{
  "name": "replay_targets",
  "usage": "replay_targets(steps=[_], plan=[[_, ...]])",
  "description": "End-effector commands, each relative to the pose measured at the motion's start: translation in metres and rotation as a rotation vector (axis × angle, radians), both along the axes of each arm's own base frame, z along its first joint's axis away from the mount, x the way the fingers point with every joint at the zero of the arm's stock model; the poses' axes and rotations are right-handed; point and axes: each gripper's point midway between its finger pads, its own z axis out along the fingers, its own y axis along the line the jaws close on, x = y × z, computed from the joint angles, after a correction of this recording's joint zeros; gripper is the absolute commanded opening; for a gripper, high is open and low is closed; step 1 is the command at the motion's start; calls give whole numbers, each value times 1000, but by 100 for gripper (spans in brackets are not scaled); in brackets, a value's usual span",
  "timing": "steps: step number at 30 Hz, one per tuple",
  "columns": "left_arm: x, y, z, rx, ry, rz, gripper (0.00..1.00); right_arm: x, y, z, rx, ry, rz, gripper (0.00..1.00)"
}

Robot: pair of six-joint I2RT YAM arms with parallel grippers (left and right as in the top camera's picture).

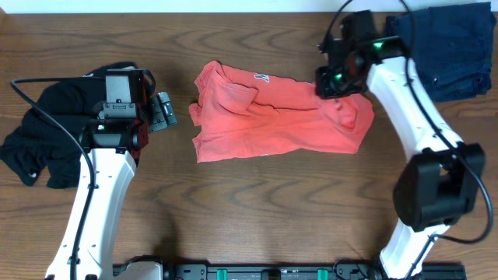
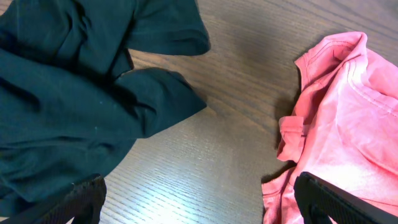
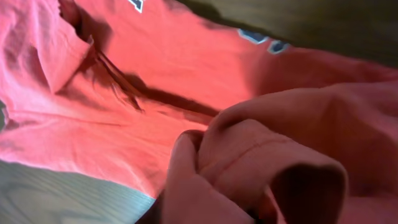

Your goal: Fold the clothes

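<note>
Here the right claw [image 1: 336, 78] pinches the red shirt [image 1: 272, 117] at its frame-right edge, mid-fold, probably needing a leftward carry; left claw [image 1: 163, 111] spread.

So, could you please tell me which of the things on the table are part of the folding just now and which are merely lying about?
In the job:
- coral shirt, mid-table
- right gripper, at the shirt's right edge
- left gripper, open, off the shirt's left side

Lying about:
- black garment, far left, crumpled
- navy garment, top right corner
Both are clothes, so perhaps next.
</note>
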Motion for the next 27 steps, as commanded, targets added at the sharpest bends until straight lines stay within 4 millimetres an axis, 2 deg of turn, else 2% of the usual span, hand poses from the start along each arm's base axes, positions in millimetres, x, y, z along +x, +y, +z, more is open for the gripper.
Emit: replay_targets(steps=[1, 3, 6, 12, 16, 21, 27], plan=[[2, 3, 2, 17, 1, -5, 98, -4, 19, -15, -6, 35, 24, 40], [2, 3, 2, 17, 0, -5, 98, -6, 26, -18, -8, 40, 42, 44], [2, 3, 2, 16, 0, -6, 98, -10, 31, -14, -9, 41, 55, 44], [2, 3, 2, 17, 1, -5, 98, -19, 24, -4, -35, 57, 43, 42], [2, 3, 2, 17, 0, -5, 98, -28, 6, -12, -144, 86, 25, 41], [2, 3, 2, 17, 0, -5, 98, -33, -1, -22, -265, 74, 40, 43], [2, 3, 2, 17, 0, -5, 98, -29, 15, -38, -324, -6, 157, 53]])
